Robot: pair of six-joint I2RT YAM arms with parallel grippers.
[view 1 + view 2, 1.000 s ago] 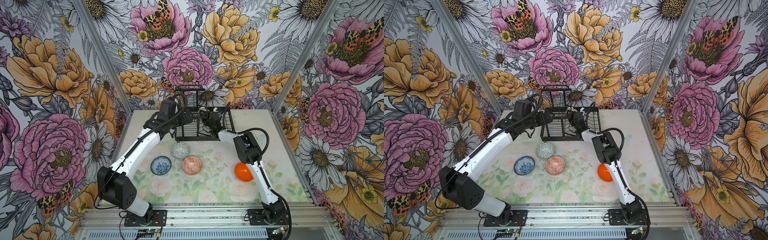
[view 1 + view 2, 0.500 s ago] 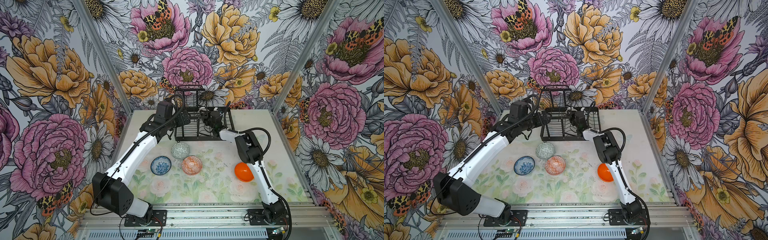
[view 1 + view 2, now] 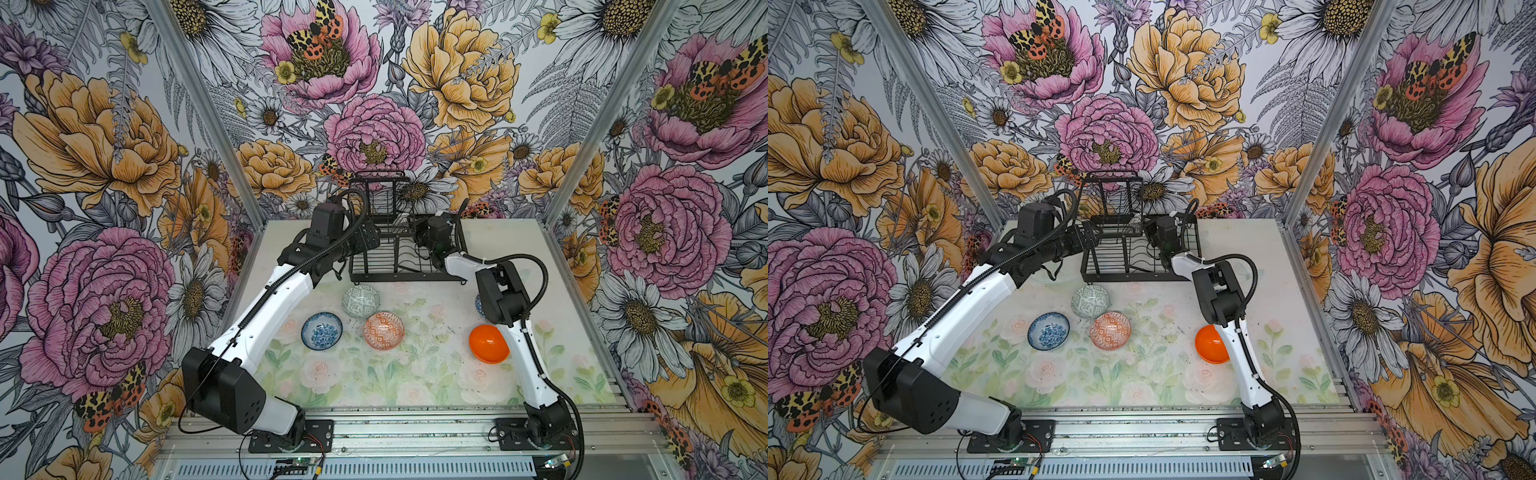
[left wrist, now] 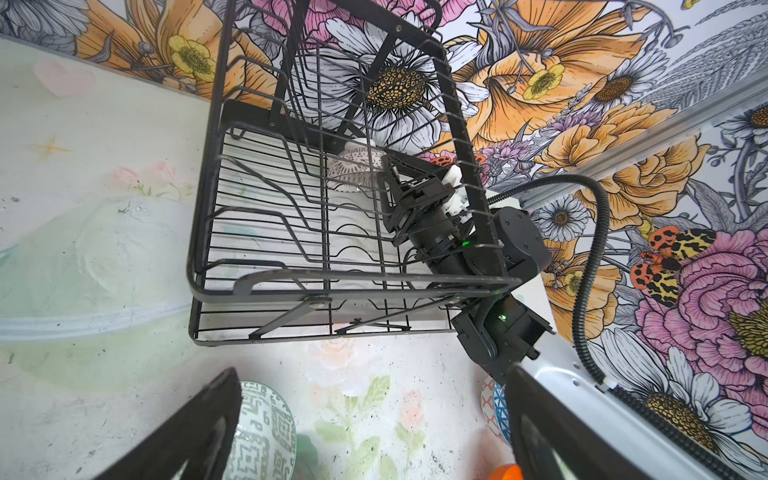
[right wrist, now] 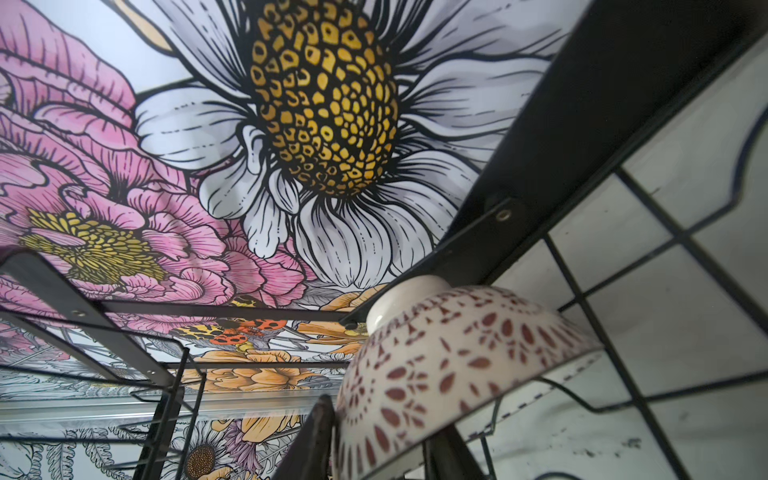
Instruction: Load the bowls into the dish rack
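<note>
Bowls (image 3: 360, 302): five on table (image 3: 415, 374), one in rack (image 3: 390, 249)

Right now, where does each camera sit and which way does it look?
Top views: high at the front, looking down on the table, dish rack, left arm and right arm whole.
Left wrist: on the left arm beside the rack, facing across it; own open left gripper shows, plus the right gripper.
Right wrist: low inside the rack, tilted up toward the wall; own fingers show beside the dark-and-white bowl.
Shared: both wrist views catch that bowl and rack wires.
</note>
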